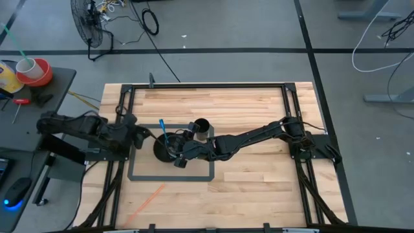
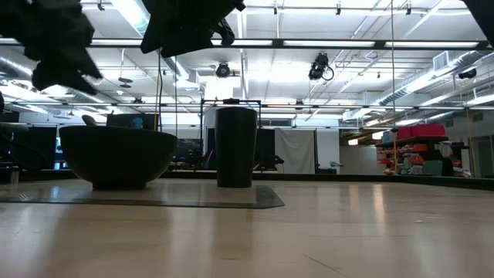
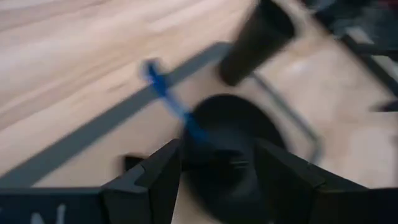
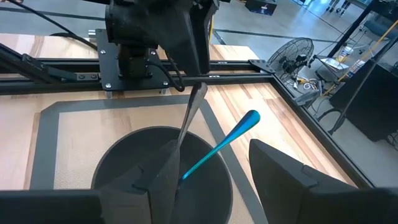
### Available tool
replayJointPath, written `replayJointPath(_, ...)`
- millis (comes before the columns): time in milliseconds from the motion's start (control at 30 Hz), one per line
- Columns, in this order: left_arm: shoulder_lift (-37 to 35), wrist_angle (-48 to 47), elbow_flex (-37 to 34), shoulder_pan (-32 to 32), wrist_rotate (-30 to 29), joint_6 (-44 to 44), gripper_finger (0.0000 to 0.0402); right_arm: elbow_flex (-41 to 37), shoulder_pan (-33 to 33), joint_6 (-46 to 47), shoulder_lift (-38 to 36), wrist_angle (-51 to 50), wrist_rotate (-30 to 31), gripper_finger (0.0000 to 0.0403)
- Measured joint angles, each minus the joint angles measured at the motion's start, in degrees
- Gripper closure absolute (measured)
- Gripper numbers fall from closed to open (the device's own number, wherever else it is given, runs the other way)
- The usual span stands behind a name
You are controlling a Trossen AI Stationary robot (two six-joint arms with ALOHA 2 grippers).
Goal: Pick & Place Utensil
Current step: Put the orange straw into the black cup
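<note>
A blue utensil (image 4: 217,148) stands slanted in a black bowl (image 4: 124,162). Its lower end is inside the bowl and its handle leans on the rim, pointing to the table's far side (image 1: 162,128). A black cup (image 1: 201,127) stands upright just right of the bowl (image 1: 165,150). My right gripper (image 4: 214,158) is open and hovers over the bowl (image 1: 179,154), with a finger on either side of the utensil's lower end. My left gripper (image 1: 143,137) is open at the bowl's left side, facing bowl (image 3: 230,149) and utensil (image 3: 165,93).
Bowl and cup stand inside a grey taped rectangle (image 1: 139,176) on the wooden table. Black rails (image 1: 207,85) frame the table's far, left and right sides. Bare wood lies to the near and right of the rectangle. In the low view the cup (image 2: 235,147) stands right of the bowl (image 2: 116,158).
</note>
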Motion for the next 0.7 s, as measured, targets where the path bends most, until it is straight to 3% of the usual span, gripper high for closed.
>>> replayJointPath(233,7.9,15.0,0.7,-5.1,14.9,2.5,0.0197,0.0,0.0,-0.4,0.0,-1.9,0.1,0.0207)
replayJointPath(367,15.2,17.7,0.7,-12.7,17.1,-2.3,0.0205,0.0,-0.1,-0.6,0.0,-4.5,0.5,0.0207)
replayJointPath(567,27.7,18.6,0.9,-25.6,18.2,-17.3,0.0224,0.0,-0.2,-2.1,-0.7,-9.2,7.5,0.0207)
replayJointPath(700,36.2,18.5,4.7,-32.1,17.6,-27.0,0.0232,0.0,-0.2,-2.1,-1.3,-10.6,9.7,0.0207)
